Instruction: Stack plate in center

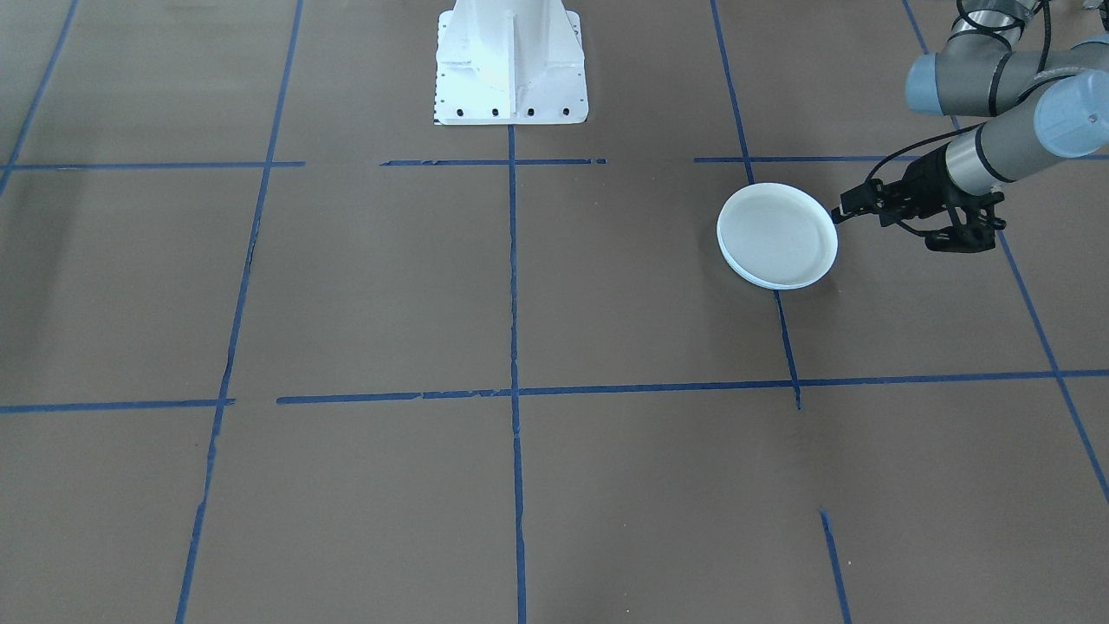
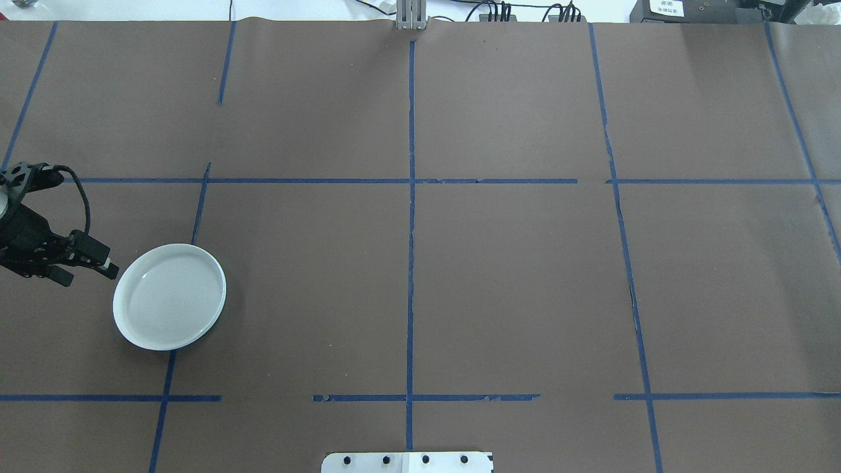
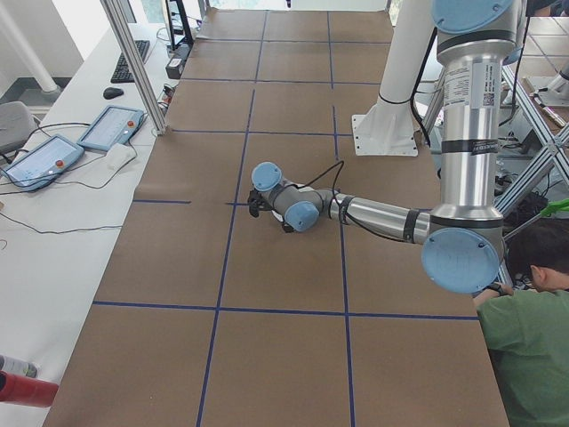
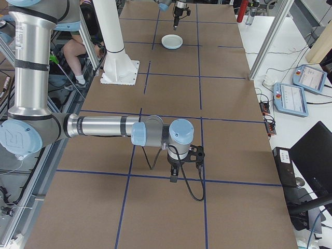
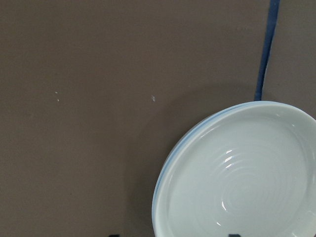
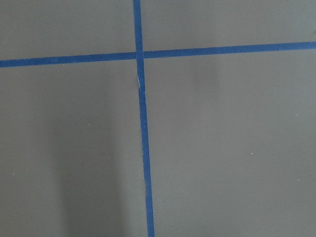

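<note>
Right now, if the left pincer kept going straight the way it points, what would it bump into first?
Probably the stack of plates: the left pincer points at its near rim, just short of touching. Its height over the table is unclear.

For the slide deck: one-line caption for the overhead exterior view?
Left tool beside the stacked plates on the taped brown table, plates left of the table's middle.

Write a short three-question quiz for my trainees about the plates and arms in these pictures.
1. True or false: the plate stack sits at the table's middle, straight ahead of the robot's base.
2. Which gripper is beside the stack? A) the left gripper B) the right gripper C) neither
3. Fill in: the top plate is glossy, with concentric ____ inside.
Key: 1 false; 2 A; 3 ripples.
</note>
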